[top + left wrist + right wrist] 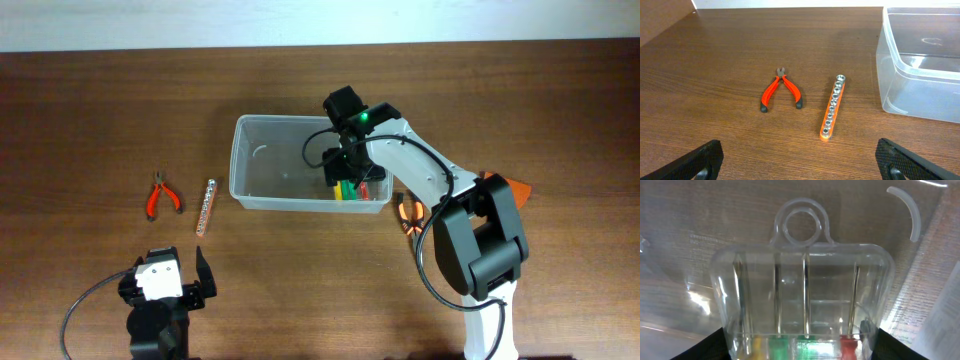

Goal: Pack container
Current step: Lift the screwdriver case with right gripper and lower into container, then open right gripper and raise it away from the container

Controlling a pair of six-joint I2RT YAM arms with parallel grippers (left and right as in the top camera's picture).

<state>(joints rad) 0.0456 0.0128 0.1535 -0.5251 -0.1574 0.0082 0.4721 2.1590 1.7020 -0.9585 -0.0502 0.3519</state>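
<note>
The container (238,160) is a large clear tub at the table's middle; it also shows in the left wrist view (912,85). My right gripper (346,176) reaches into its right end, opening around a small clear case of coloured bits (347,190). In the right wrist view the case (802,280) fills the frame between my fingers (800,347), with the tub's floor (670,280) behind it. My left gripper (166,285) is open and empty near the front edge, fingers wide apart (800,157).
Orange-handled pliers (162,196) (781,90) and an orange socket rail (206,205) (833,106) lie left of the tub. Another orange-handled tool (408,215) lies right of the tub, partly under my right arm. An orange object (518,187) shows behind the arm.
</note>
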